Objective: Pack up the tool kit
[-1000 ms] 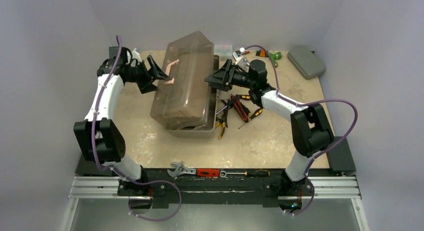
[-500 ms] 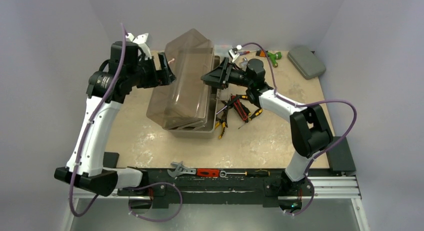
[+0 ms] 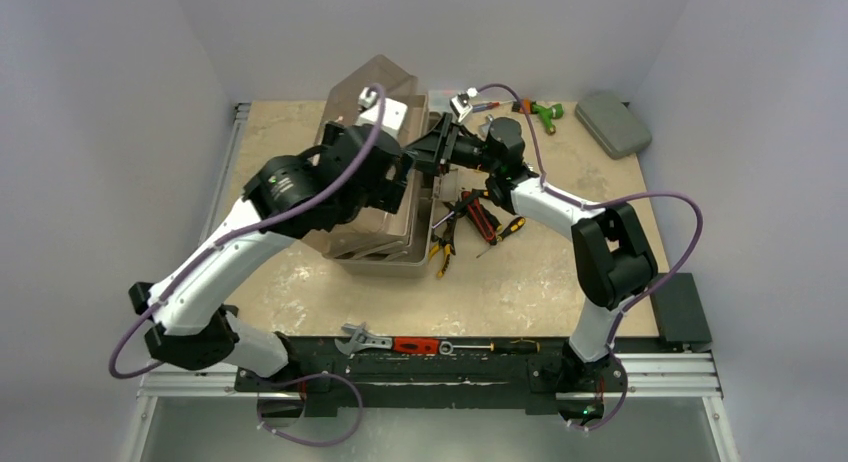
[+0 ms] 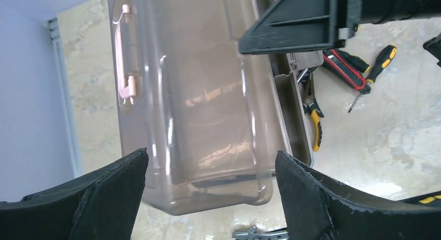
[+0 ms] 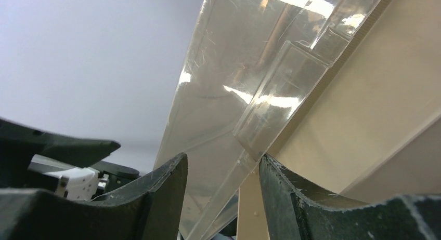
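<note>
- Top external view showed the toolbox [image 3: 390, 254] at mid-table, with its smoky translucent lid [image 3: 388, 77] tilted up rather than lying flat on the tan base
- The left gripper [image 4: 210, 157] hung directly above the toolbox lid, its fingers spread wide and holding nothing; the pink handle [image 4: 125, 58] was below it, on the lid's far-left part
- The right gripper [image 5: 221, 162] was at the toolbox's right side, jaws part-way apart astride the lid's rim; whether they actually pinched the rim could not be told
- Yellow-handled pliers [image 3: 443, 247], a red-and-black utility knife and a screwdriver [image 3: 508, 228] lay loose just right of the toolbox
- A wrench [image 3: 362, 338] and a red-handled tool [image 3: 410, 345] lay well to the near side of the toolbox
- The step in hand looked like opening the lid; no tool could be seen packed inside
- The next move probably called for a firm hold on the rim and a swing of the lid fully back, with the left arm kept out of its path so the loose tools could go in
</note>
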You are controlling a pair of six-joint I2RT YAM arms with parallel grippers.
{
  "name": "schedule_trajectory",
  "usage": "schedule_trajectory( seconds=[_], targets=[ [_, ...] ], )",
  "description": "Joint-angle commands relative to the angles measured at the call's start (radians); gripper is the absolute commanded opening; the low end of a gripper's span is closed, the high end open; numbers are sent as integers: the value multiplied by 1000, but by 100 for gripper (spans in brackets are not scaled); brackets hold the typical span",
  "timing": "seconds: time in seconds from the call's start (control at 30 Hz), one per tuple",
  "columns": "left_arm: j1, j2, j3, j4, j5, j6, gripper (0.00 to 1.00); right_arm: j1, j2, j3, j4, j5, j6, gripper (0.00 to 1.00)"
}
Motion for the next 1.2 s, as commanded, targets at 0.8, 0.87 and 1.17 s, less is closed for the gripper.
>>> schedule_trajectory(
  seconds=[0.8,0.87,1.17],
  targets=[
    [-115,367,104,-420,-498,-217,86,21,-3,80,130,-68,74,53],
    [-114,364,99,-405,-480,-206,86,22,-6,79,127,-67,74,53],
    [-124,312,23,-256,-401,-114,90,22,-3,77,126,-64,74,53]
  ],
)
